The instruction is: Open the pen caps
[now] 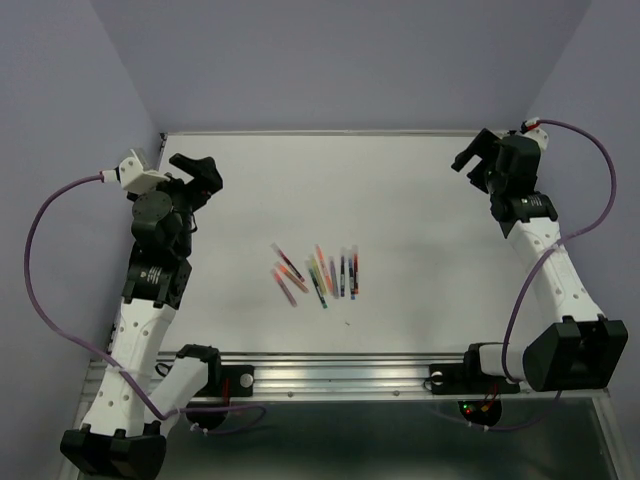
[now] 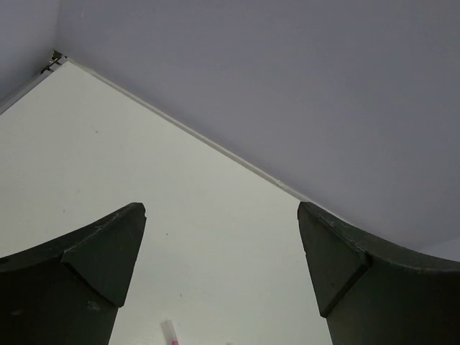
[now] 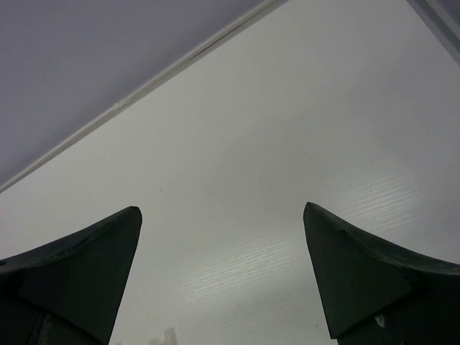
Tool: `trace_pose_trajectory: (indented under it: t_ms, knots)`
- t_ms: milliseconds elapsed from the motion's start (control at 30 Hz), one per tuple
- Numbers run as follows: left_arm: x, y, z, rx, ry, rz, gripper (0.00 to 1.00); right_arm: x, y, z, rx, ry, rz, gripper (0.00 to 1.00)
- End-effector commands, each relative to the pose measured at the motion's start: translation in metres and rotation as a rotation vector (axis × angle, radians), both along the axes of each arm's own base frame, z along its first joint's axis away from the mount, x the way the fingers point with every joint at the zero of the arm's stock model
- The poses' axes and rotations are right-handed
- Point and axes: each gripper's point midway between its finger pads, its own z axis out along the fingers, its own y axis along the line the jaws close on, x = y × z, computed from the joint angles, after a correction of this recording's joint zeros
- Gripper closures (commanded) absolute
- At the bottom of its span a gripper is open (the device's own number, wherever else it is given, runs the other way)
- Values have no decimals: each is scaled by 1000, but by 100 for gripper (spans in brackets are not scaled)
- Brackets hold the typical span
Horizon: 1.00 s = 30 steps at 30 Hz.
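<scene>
No legible text, labels or numbers in any view. White marking on left arm (image 1: 150,277), 9 o'clock in top view: too small. Pens (image 1: 318,272): print unresolvable.

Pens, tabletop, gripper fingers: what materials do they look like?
Pens: likely plastic, bright solid colours; too small to tell finish. Tabletop: white, smooth, probably laminate; faint grain lines and soft glare in the right wrist view. Fingers: dark matte, likely plastic, no shine.
</scene>
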Motion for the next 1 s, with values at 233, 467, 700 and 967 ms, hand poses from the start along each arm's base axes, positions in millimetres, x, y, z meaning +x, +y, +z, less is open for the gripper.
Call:
trace_pose_trajectory:
  t_ms: [233, 467, 700, 967]
  knots:
    - [-2, 2, -5, -14, 0, 8, 1, -6, 2, 17, -11, -62, 24, 0]
    - [-2, 1, -13, -6, 19, -1, 1, -7, 76, -3, -18, 17, 348, 0]
    - [2, -1, -21, -9, 41, -6, 1, -34, 167, -95, -157, 359, 475, 0]
    - [8, -3, -32, -1, 73, -13, 1, -68, 224, -170, -354, 579, 586, 0]
